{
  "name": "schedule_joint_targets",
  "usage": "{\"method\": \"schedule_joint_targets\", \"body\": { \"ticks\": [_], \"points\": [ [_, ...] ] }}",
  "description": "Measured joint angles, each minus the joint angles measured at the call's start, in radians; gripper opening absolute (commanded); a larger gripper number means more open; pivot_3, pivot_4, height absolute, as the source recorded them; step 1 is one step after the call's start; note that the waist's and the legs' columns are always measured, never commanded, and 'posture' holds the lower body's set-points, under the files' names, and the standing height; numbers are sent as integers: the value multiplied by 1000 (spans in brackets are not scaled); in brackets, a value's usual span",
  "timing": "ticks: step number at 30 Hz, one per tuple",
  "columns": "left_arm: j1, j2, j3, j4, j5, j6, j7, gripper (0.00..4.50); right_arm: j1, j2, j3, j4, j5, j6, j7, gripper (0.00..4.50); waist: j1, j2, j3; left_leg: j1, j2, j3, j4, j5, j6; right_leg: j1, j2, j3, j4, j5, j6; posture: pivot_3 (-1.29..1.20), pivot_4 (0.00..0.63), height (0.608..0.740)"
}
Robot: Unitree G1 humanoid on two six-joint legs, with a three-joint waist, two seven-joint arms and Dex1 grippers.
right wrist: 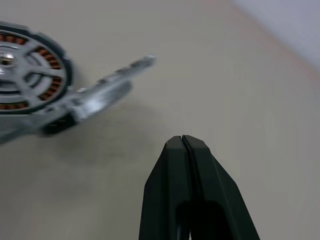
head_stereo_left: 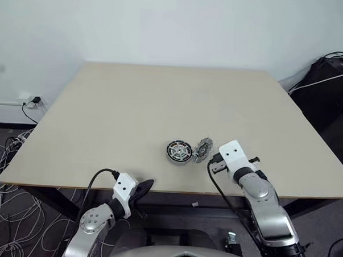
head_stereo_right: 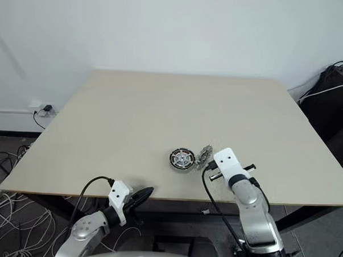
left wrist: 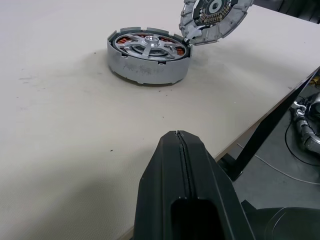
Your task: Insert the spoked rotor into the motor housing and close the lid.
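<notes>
Left eye view: the beige table (head_stereo_left: 132,110) holds the motor housing (head_stereo_left: 179,153) near its front edge, the spoked rotor (left wrist: 150,44) seated inside over the copper windings. Its lid (head_stereo_left: 203,149) leans tilted against the housing's right side, silver-and-black face showing. Just right hovers the right gripper (right wrist: 183,141), fingers pressed together, empty. At the front edge, the left gripper (left wrist: 178,136) is likewise closed, empty.
</notes>
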Motion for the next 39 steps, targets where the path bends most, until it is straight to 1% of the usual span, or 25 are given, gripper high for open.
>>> {"method": "schedule_joint_targets", "body": {
  "ticks": [9, 16, 20, 31, 35, 39],
  "points": [
    [3, 0, 2, 0, 0, 11, 2, 0, -44, 57, 22, 15, 39, 6, 23, 25, 1, -1, 1, 0, 0, 0, 0, 0, 0, 0, 0, 0, 0, 1, -2, 0, 0, 740],
    [4, 0, 2, 0, 0, 12, 3, 0, -83, 88, 27, 15, 120, 6, 82, 25, -1, -1, 1, 0, 0, 0, 0, 0, 0, 0, 0, 0, 0, 3, -4, 0, 0, 740],
    [5, -1, 2, 0, 0, 12, 3, 0, -117, 118, 34, 29, 141, 4, 86, 25, -3, -1, 1, 0, 0, 0, 0, 0, 0, 0, 0, 0, 0, 3, -4, 0, 0, 740],
    [5, -1, 2, 0, 0, 13, 5, 0, -171, 177, 107, 240, 146, -81, 79, 25, -9, -1, 1, 0, 0, 0, 0, 0, 0, 0, 0, 0, 0, 3, -4, 0, 0, 740],
    [5, -1, 2, -2, 0, 16, 7, 0, -177, 202, 113, 342, 146, -141, 59, 25, -11, 0, 2, 0, 0, 0, 0, 0, 0, 0, 0, 0, 0, 3, -4, 0, 0, 740],
    [5, 1, 3, -4, 0, 16, 6, 0, -197, 216, 116, 386, 147, -176, 56, 25, -14, 0, 1, 1, 0, 0, 0, 0, -1, 0, 0, 1, 0, 3, -4, 0, 0, 740]
  ]
}}
